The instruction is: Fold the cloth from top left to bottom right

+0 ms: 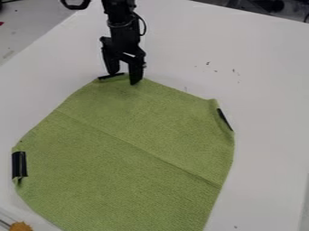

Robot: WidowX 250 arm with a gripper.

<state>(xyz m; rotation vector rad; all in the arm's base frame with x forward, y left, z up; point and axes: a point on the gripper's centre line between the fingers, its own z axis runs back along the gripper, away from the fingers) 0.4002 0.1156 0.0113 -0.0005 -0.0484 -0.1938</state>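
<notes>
White tabletop [259,67]: green cloth [127,149] spread ctr. to btm., one corner pointing up at robot gripper [125,78].
Gripper fingers apart at that corner; crease runs upper L to lower R. Cloth's btm. cut off, so long axis unclear.

Green cloth [129,153], creased across, spread nearly flat on white table [265,90].

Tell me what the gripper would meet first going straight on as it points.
Most likely the green cloth, at its top corner by a black strip; the gripper points down there with its jaws apart. Whether it touches the cloth, I can't tell.
</notes>
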